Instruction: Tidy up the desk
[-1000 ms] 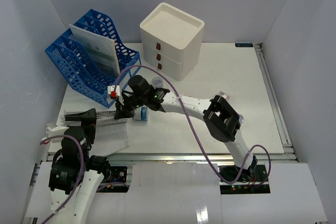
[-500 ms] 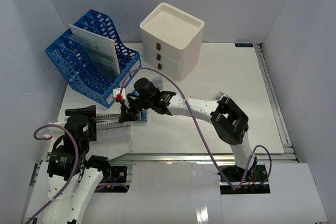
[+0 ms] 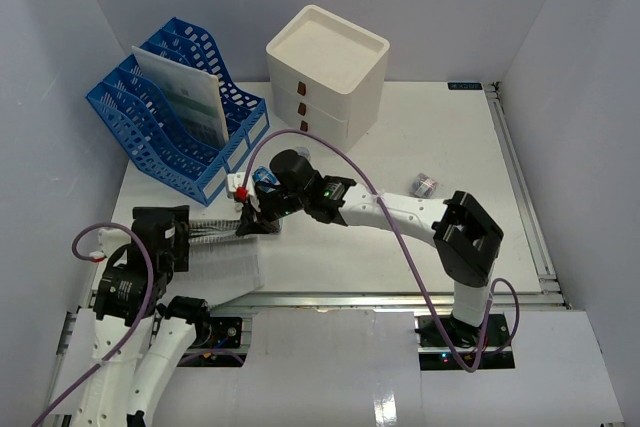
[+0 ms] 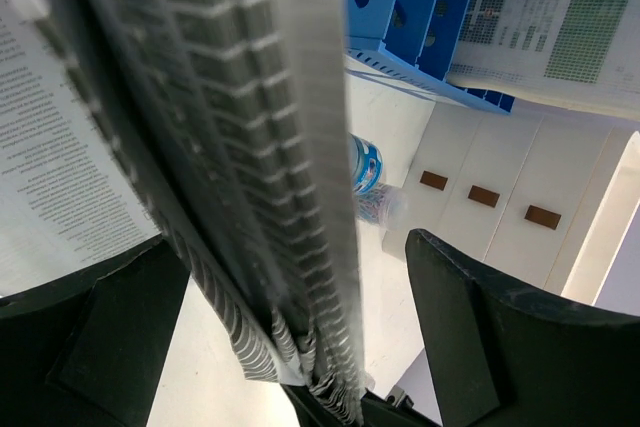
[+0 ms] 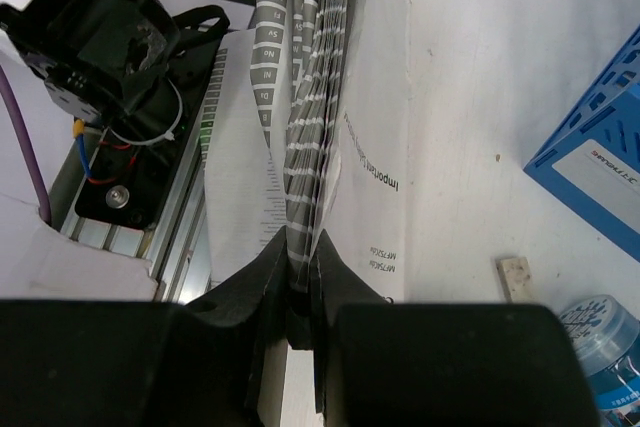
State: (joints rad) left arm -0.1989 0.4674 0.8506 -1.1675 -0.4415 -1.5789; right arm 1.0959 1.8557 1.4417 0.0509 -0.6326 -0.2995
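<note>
Judging progress from the overhead view, I'd call the tidy-up only partly done. The desk (image 3: 430,137) carries a blue file rack (image 3: 150,122) at its far left with one printed sheet (image 3: 185,97) standing in it, and a white drawer box (image 3: 325,72) at the far middle.

The booklet (image 3: 215,247) is held up off the desk at the near left corner, between both arms. My right gripper (image 5: 296,265) is pinched tight on its gathered pages. My left gripper (image 4: 290,277) has its jaws spread wide with the booklet's edge standing between them, not clamped as far as I can see.

Loose items remain: a small blue-capped bottle (image 3: 266,180) just in front of the rack, beside the right wrist, and a small grey object (image 3: 427,185) out on the right half, well apart from everything else.

I reckon the booklet belongs in the rack, then the bottle and grey piece need homes, perhaps the drawers.
</note>
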